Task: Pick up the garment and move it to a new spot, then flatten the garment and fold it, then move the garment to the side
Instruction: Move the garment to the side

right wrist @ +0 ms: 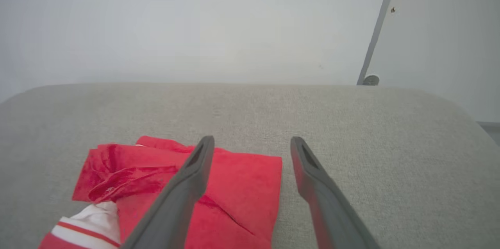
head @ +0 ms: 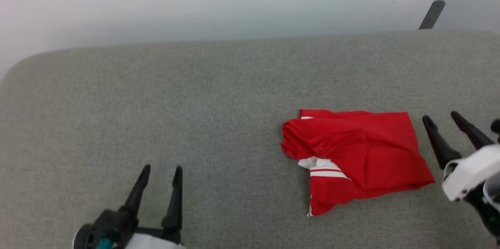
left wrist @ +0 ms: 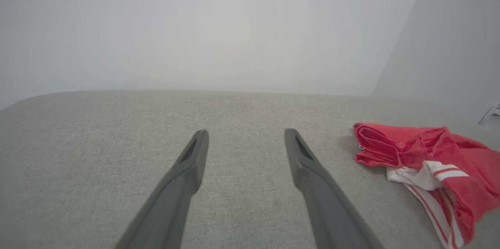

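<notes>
The garment (head: 363, 151) lies folded into a rough red bundle on the grey padded surface (head: 195, 104), right of centre, with a white, red-striped sleeve edge poking out at its near left. It also appears as the garment (left wrist: 437, 163) at the right of the left wrist view and the garment (right wrist: 234, 190) under the right wrist view. My right gripper (head: 441, 118) hovers open just off the bundle's right edge, empty; in its own view the right gripper (right wrist: 252, 143) straddles that edge. My left gripper (head: 162, 169) stands open and empty at the lower left, far from the cloth, seen too as the left gripper (left wrist: 246, 133).
A pale wall (head: 234, 2) runs behind the surface's far edge. A grey metal bracket (head: 431, 14) stands on the wall at the far right. Bare grey padding stretches left of the bundle.
</notes>
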Robot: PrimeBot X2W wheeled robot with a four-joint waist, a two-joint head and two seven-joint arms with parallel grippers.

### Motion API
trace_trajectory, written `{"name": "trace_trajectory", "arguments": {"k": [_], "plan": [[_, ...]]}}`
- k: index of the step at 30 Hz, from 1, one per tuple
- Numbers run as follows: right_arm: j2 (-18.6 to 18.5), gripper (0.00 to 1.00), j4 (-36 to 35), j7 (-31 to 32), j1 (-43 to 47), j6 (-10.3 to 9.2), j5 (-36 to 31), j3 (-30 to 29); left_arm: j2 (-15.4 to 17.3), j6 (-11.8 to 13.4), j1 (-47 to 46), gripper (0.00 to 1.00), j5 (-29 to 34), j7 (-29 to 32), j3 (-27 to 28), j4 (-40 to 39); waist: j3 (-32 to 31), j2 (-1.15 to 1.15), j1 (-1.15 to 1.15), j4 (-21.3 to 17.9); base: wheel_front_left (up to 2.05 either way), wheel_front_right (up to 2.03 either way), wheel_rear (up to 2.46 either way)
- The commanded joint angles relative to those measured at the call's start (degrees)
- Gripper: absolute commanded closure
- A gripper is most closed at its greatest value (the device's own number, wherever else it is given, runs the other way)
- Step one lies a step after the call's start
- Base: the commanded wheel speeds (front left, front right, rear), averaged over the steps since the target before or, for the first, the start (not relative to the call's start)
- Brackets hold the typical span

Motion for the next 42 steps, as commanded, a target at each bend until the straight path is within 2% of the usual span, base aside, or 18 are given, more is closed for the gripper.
{"name": "trace_trajectory", "arguments": {"k": [1, 11, 16, 20, 21, 22, 23, 32, 42], "plan": [[-0.4, 0.00, 1.3, 2.3, -2.1, -0.03, 1.0, 0.6, -0.1, -0.1, -1.4, 0.00, 0.4, 0.0, -0.3, 0.1, 2.4, 0.00, 0.00, 1.0, 0.00, 0.00, 0.00], [-4.5, 0.00, 11.6, 25.6, -11.3, -0.04, 5.4, 4.9, -0.9, -0.1, -8.3, 0.00, 1.1, 0.0, -2.5, 1.2, 9.2, 0.00, 0.00, 3.5, 0.00, 0.00, 0.00], [-4.1, 0.00, 13.5, 32.6, -12.7, -0.04, 7.3, 6.5, -1.2, -0.1, -11.3, 0.00, 1.0, 0.0, -3.4, 1.4, 11.9, 0.00, 0.00, 4.4, 0.00, 0.00, 0.00], [-3.6, 0.00, 13.6, 34.4, -12.8, -0.03, 8.4, 8.3, -1.3, -0.1, -13.4, 0.00, 1.4, 0.0, -4.3, 1.6, 13.5, 0.00, 0.00, 4.9, 0.00, 0.00, 0.00], [-3.5, 0.25, 13.5, 34.4, -12.9, -0.03, 8.5, 8.7, -1.3, -0.1, -13.9, 0.00, 1.9, 0.0, -4.4, 1.5, 13.7, 0.00, 0.00, 4.9, 0.00, 0.00, 0.00], [-3.5, 0.59, 13.2, 34.0, -13.0, -0.03, 8.6, 9.1, -1.3, -0.1, -14.2, 0.00, 2.0, 0.0, -4.5, 1.6, 13.9, 0.00, 0.00, 4.8, 0.00, 0.00, 0.00], [-3.6, 1.00, 13.0, 33.2, -13.1, -0.02, 8.9, 9.0, -1.3, -0.1, -14.5, 0.00, 2.2, 0.0, -4.4, 1.8, 14.0, 0.00, 0.00, 4.7, 0.00, 0.00, 0.00], [-4.0, 1.00, 13.3, 27.8, -14.2, -0.08, 9.6, 6.4, -1.1, -0.1, -15.5, 0.00, 0.6, 0.0, -3.5, 1.5, 13.7, 0.00, 0.00, 1.0, 0.00, 0.00, 0.00], [-4.9, 1.00, 15.1, 20.9, -14.4, -0.07, 11.8, 1.0, 2.2, -0.1, -17.9, 0.00, 1.9, 0.0, -5.2, 1.4, 14.5, 0.00, 0.00, -6.1, 0.00, 0.00, 0.00]]}}
